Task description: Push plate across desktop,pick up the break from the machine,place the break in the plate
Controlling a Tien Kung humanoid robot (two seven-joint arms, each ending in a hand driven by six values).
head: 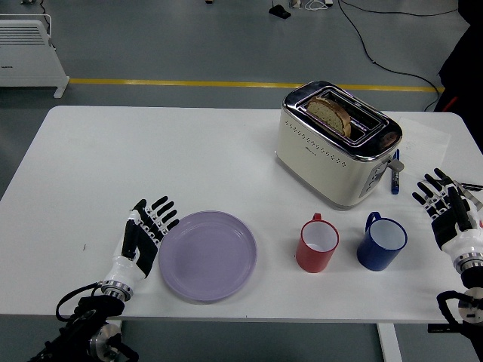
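A lilac plate [207,255] lies on the white table [151,151] near its front edge, left of centre. My left hand [143,235] is open, fingers spread, with its side against the plate's left rim. A cream and chrome toaster [337,145] stands at the back right with a slice of bread [330,115] sticking up out of its slot. My right hand [449,213] is open and empty at the table's right edge, well apart from the toaster.
A red mug [316,243] and a blue mug [381,242] stand in front of the toaster, right of the plate. A blue pen [394,178] lies beside the toaster's right end. A person's dark clothing [462,68] shows at the top right.
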